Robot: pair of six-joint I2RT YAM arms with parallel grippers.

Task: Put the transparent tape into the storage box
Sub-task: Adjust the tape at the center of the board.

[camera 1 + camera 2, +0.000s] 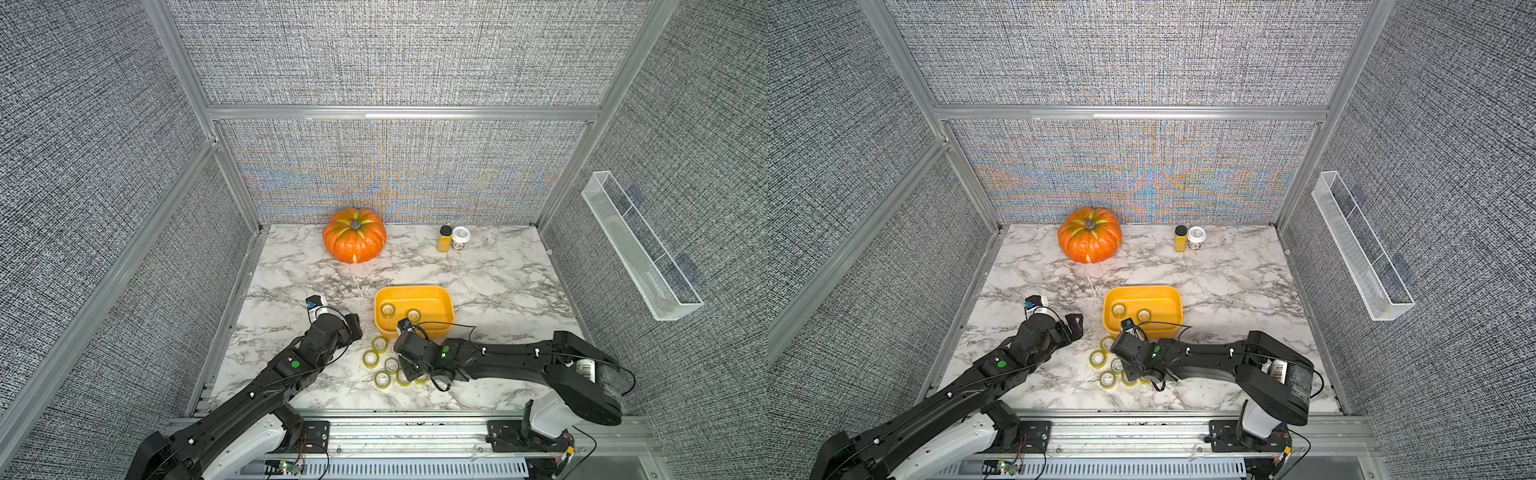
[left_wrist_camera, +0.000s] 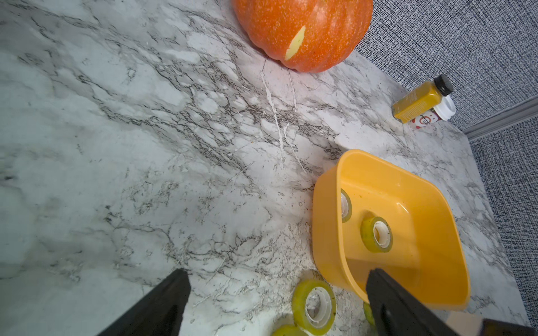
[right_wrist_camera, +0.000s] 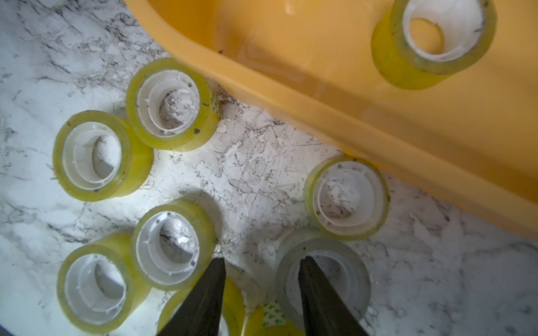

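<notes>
Right wrist view showed my right gripper (image 3: 262,259), jaws spread astride the wall of one roll of transparent tape (image 3: 359,288), beside the storage box (image 3: 320,96). Two rolls lay inside it; my left gripper (image 2: 278,270) hung spread, empty.

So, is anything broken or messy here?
Yes. The pumpkin has a pale patch, like a chip, low on its orange skin, and long white scratches run across the marble table from it toward the yellow tub. Nothing is spilled.
</notes>
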